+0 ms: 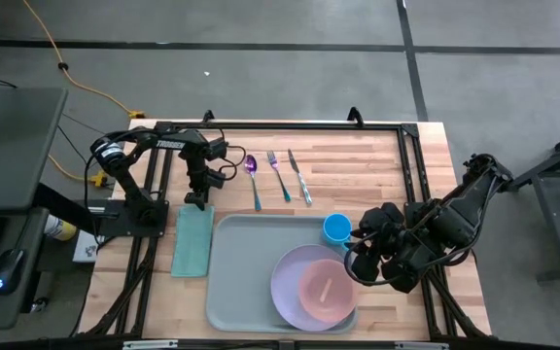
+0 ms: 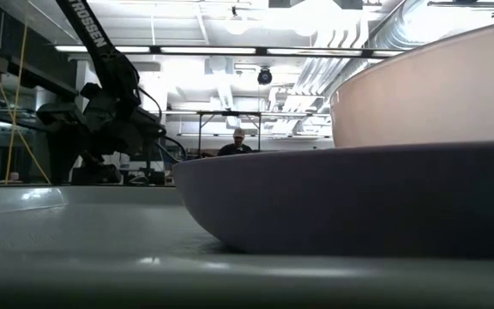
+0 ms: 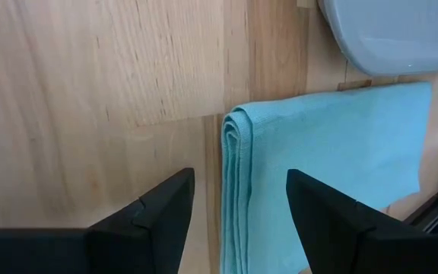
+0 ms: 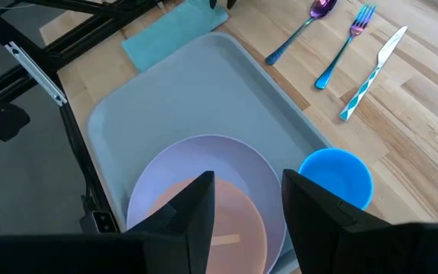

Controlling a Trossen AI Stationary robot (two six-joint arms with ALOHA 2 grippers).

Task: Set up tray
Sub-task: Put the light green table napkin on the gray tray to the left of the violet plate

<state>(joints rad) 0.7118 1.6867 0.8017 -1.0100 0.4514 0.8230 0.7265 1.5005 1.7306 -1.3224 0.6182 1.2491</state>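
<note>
The pale grey-blue tray (image 1: 246, 277) lies at the table's near middle. A lavender plate (image 1: 295, 264) sits on its right part, carrying a smaller pink bowl (image 1: 325, 290). A blue cup (image 1: 336, 227) stands on the tray's far right corner. A folded teal cloth (image 1: 192, 241) lies left of the tray. My left gripper (image 3: 234, 205) is open above the cloth's far edge (image 3: 230, 122), fingers either side of the folds, touching nothing. My right gripper (image 4: 248, 199) is open above the plate's right side, near the cup.
A purple spoon (image 1: 252, 171), a fork (image 1: 278, 173) and a knife (image 1: 299, 177) with teal handles lie side by side beyond the tray. Bare wood stretches along the table's far edge and far right. A person (image 2: 238, 142) shows far off in the room.
</note>
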